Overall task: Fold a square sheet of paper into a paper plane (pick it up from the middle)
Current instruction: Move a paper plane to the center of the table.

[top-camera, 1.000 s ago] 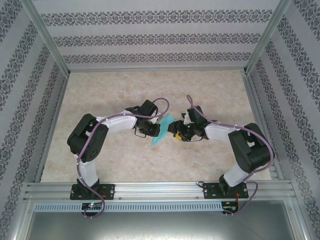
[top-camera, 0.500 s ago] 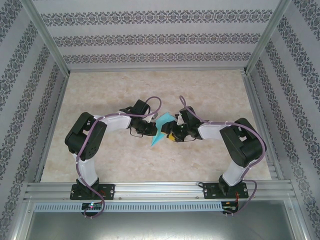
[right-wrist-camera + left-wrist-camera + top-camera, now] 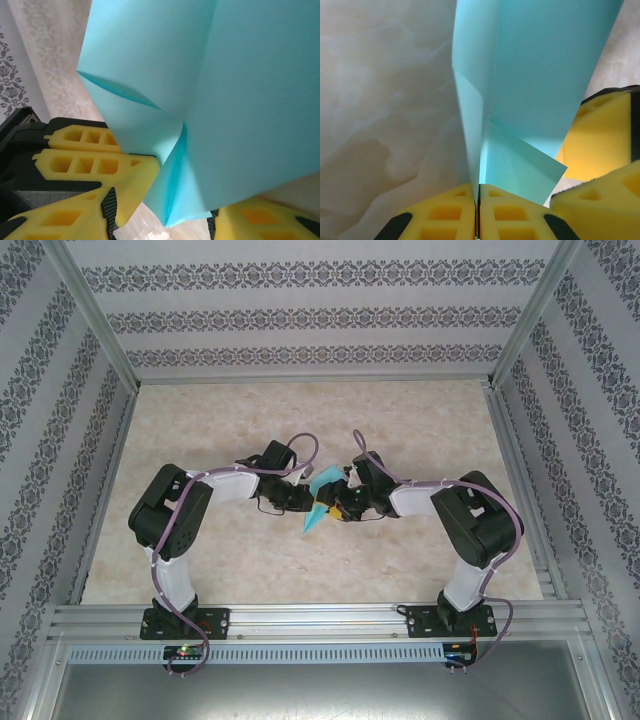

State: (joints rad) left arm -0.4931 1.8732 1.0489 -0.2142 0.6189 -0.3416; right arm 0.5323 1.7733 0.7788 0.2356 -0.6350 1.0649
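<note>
The square sheet of paper is folded into a narrow, pointed turquoise paper plane (image 3: 316, 515), held above the table's middle between the two arms. My left gripper (image 3: 303, 498) is shut on its central crease; in the left wrist view the yellow pads (image 3: 445, 215) press together on the paper plane (image 3: 535, 75). My right gripper (image 3: 338, 502) reaches in from the right. Its jaws stand open on either side of the plane's (image 3: 225, 75) folded lower edge, and one yellow finger (image 3: 130, 185) touches the paper.
The marble-patterned table (image 3: 300, 420) is enclosed by patterned walls (image 3: 60, 440) and an aluminium frame. A metal rail (image 3: 320, 620) with both arm bases runs along the near edge.
The right gripper has moved left, up to the paper, and its jaws have narrowed slightly. The left gripper, still shut on the paper, turned a little, almost in place.
</note>
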